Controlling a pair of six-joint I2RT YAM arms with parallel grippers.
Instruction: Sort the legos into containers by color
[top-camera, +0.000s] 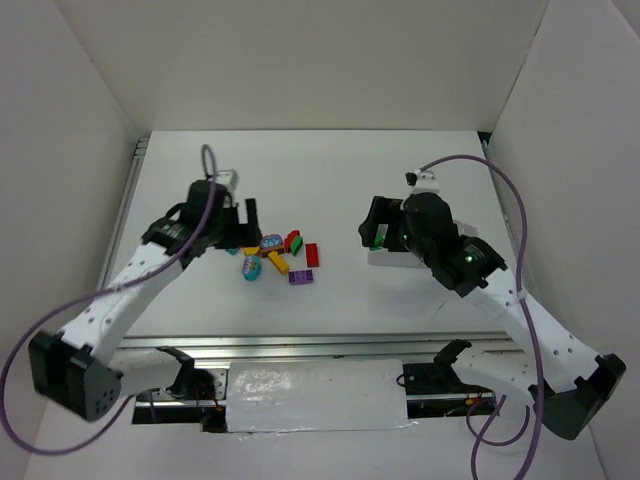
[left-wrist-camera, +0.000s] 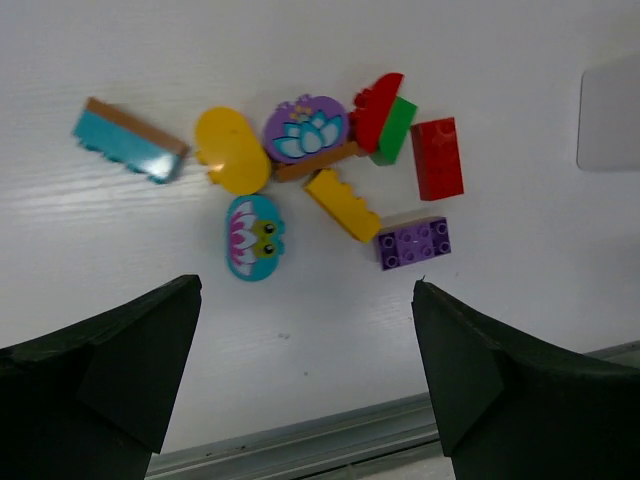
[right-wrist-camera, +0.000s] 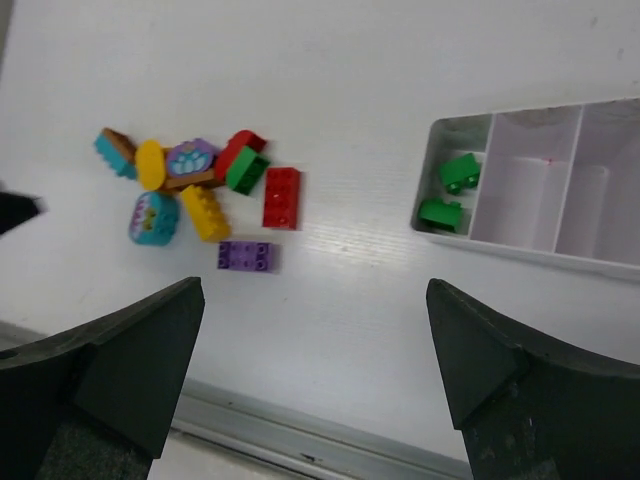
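Observation:
The legos (top-camera: 282, 254) lie in a loose cluster left of the table's middle. The left wrist view shows a teal brick (left-wrist-camera: 130, 140), a yellow round piece (left-wrist-camera: 232, 150), a purple lotus piece (left-wrist-camera: 305, 128), a red and green pair (left-wrist-camera: 385, 115), a red brick (left-wrist-camera: 437, 158), a yellow brick (left-wrist-camera: 342, 204), a purple brick (left-wrist-camera: 414, 243) and a teal frog piece (left-wrist-camera: 255, 236). The white tray (right-wrist-camera: 530, 245) holds two green bricks (right-wrist-camera: 459, 172) in its end compartment. My left gripper (top-camera: 245, 225) is open and empty, just left of the cluster. My right gripper (top-camera: 375, 232) is open and empty over the tray's left end.
The tray (top-camera: 392, 259) is mostly hidden under my right arm in the top view; its other visible compartments (right-wrist-camera: 520, 175) hold nothing. A metal rail (top-camera: 300, 345) runs along the table's near edge. White walls (top-camera: 80, 130) enclose the table on three sides.

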